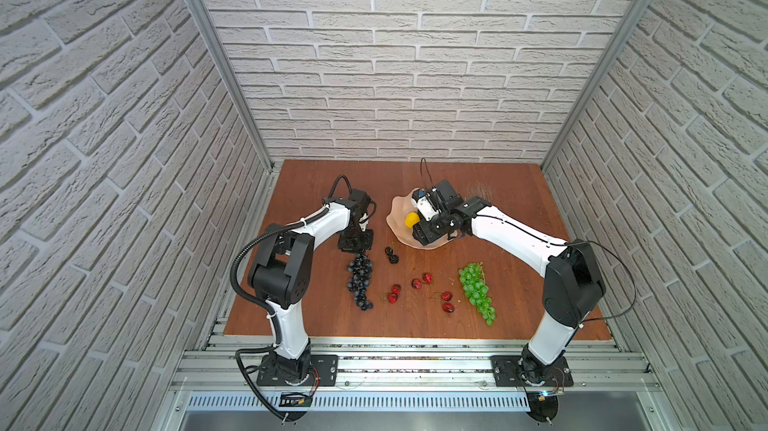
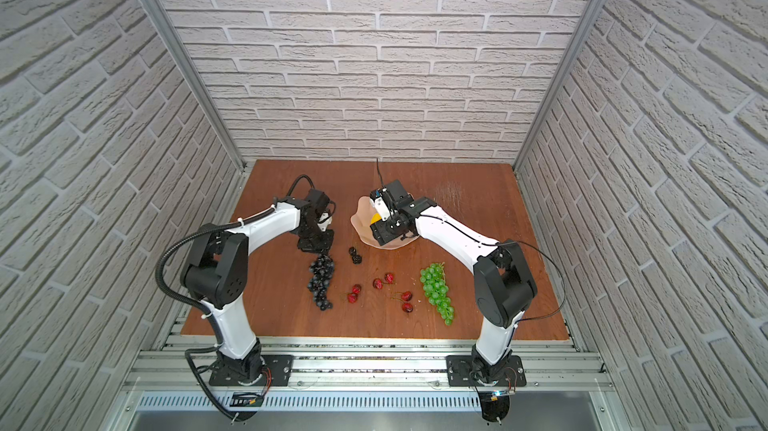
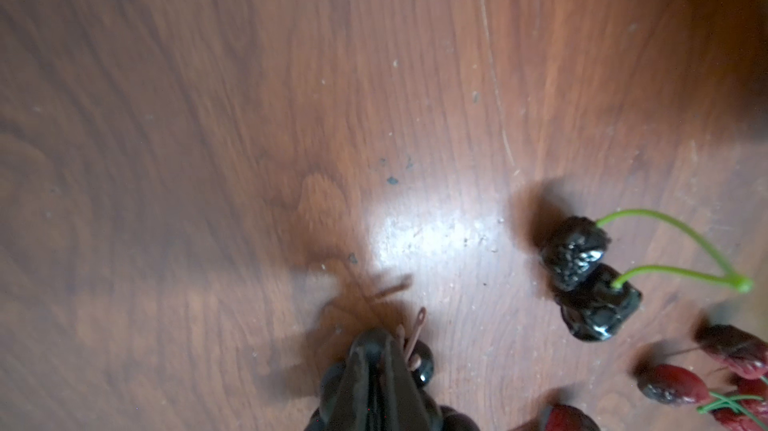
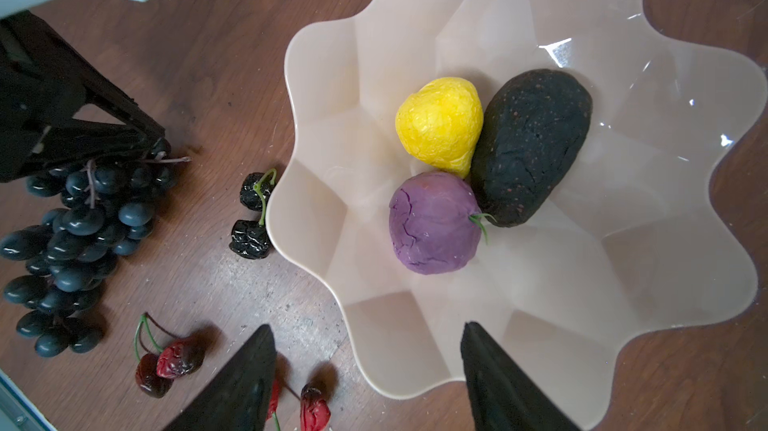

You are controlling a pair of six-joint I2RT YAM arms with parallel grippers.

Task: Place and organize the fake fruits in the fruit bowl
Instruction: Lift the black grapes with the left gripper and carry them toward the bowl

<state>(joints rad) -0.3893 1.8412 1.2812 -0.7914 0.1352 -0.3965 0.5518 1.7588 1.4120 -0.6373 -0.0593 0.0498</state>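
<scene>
Black left gripper (image 3: 374,341) tight on dark grape bunch (image 4: 79,233) stem; right gripper (image 4: 365,327) wide, empty, over fruit bowl (image 4: 324,88).

Lemon (image 4: 440,125), avocado (image 4: 532,146) and purple fruit (image 4: 432,223) touch inside the scalloped bowl (image 4: 332,117); dark grapes (image 1: 360,281), green grapes (image 1: 477,292), cherries (image 1: 446,296) lie outside.

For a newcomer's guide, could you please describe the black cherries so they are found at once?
Find the pale wavy fruit bowl on the table. Beside its rim, toward the dark grapes, lie the black cherries: wrinkled and black, unlike the red cherries.
</scene>
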